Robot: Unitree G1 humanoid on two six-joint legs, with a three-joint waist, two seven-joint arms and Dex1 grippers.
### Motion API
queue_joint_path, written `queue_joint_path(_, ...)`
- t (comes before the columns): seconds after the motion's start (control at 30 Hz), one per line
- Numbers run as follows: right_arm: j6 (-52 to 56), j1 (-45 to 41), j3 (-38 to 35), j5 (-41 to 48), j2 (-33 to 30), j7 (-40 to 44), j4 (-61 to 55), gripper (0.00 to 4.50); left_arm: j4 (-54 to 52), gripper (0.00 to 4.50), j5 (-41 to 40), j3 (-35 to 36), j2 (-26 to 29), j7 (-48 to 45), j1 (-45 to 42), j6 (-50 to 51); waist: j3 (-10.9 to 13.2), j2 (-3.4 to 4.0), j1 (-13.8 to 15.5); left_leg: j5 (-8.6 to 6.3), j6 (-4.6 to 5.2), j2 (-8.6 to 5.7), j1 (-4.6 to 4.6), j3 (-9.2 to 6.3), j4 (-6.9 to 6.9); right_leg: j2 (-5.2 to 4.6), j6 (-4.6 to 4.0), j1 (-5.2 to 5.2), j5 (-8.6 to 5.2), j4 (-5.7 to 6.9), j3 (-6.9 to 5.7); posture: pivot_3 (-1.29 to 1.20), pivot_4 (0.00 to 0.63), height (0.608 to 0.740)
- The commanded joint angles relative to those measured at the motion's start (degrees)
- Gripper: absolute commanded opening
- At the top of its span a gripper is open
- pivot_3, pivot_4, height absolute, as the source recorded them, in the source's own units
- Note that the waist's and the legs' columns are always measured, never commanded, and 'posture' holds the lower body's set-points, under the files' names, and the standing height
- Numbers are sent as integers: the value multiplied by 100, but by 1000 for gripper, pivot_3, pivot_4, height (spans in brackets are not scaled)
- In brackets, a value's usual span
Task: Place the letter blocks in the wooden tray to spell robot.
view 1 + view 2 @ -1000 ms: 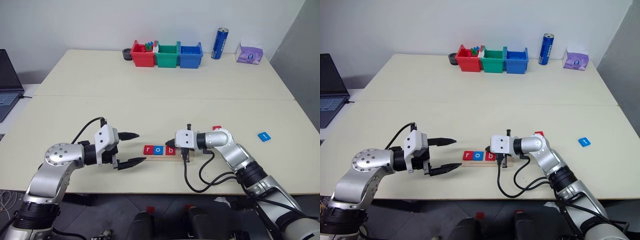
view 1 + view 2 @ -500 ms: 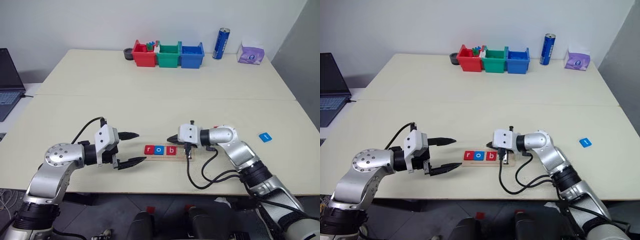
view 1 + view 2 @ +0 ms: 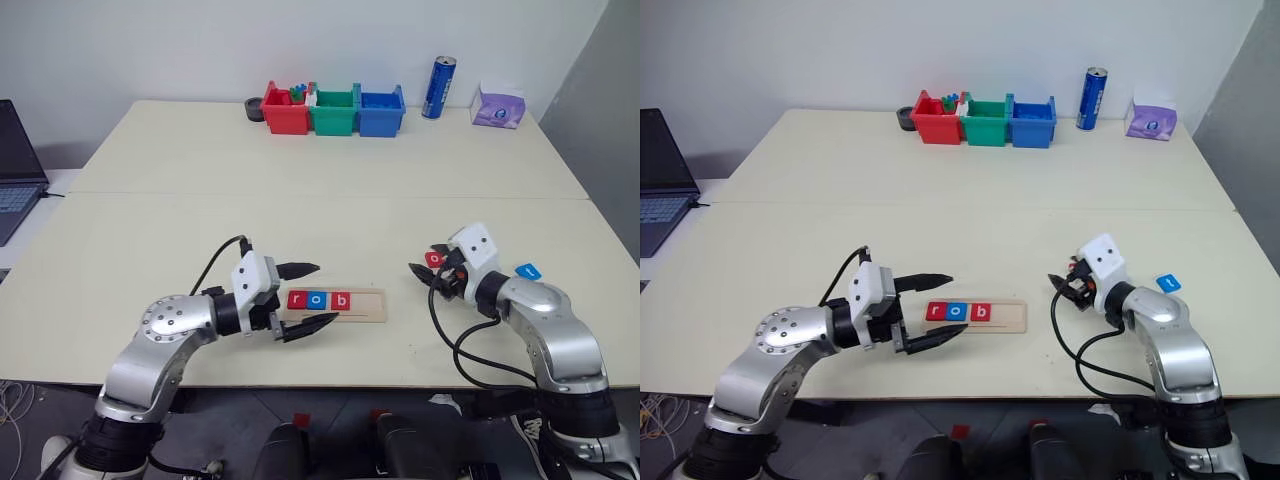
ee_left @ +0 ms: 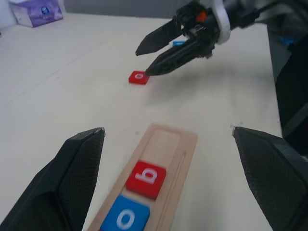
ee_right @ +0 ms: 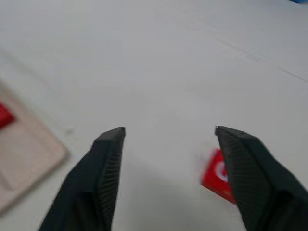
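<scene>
The wooden tray lies near the table's front edge and holds three letter blocks: a red r, a blue o and a red b. My left gripper is open at the tray's left end, with one finger on the far side and one on the near side. To the right of the tray a red block with an o lies on the table. My right gripper is open right beside it, with nothing between its fingers. A blue block lies further right.
Red, green and blue plastic bins stand at the table's far edge. To their right are a blue can and a purple tissue pack. A laptop sits off the left side. A black cable loops under my right arm.
My right gripper left the tray's b block, swung right to the loose red block and opened. My left gripper moved right, up to the tray's left end.
</scene>
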Motion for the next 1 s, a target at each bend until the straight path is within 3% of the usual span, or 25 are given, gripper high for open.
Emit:
queue_joint_path(0.03, 429, 138, -334, -257, 489, -1091, -576, 4457, -86, 4500, 47, -105, -93, 152, -130, -32, 0, 0, -1, 0, 0, 4, 2, 0, 0, 5, 1, 0, -1, 0, 4, 0, 150, 740)
queue_joint_path(0.37, 1021, 147, 91, -288, 1623, -2196, -675, 4487, 67, 4500, 127, -136, -46, 108, -135, -176, 0, 1, 2, 0, 0, 5, 3, 2, -4, 10, -1, -2, -2, -1, 4, 0, 150, 740)
queue_joint_path(0.63, 844, -289, -304, -395, 1720, -2816, 249, 4487, -34, 4500, 160, -85, -28, 184, -65, -171, 0, 2, 2, 0, 0, 3, 2, 8, -4, 8, -3, -2, -2, -3, 2, 0, 150, 740)
queue_joint_path(1.0, 460, -661, -451, -63, 1779, -2737, 1222, 4487, -32, 4500, 166, -108, -59, 237, -96, -225, 0, 2, -7, 0, 0, 5, 5, 11, -6, 10, -2, -3, -2, -3, 3, 0, 150, 740)
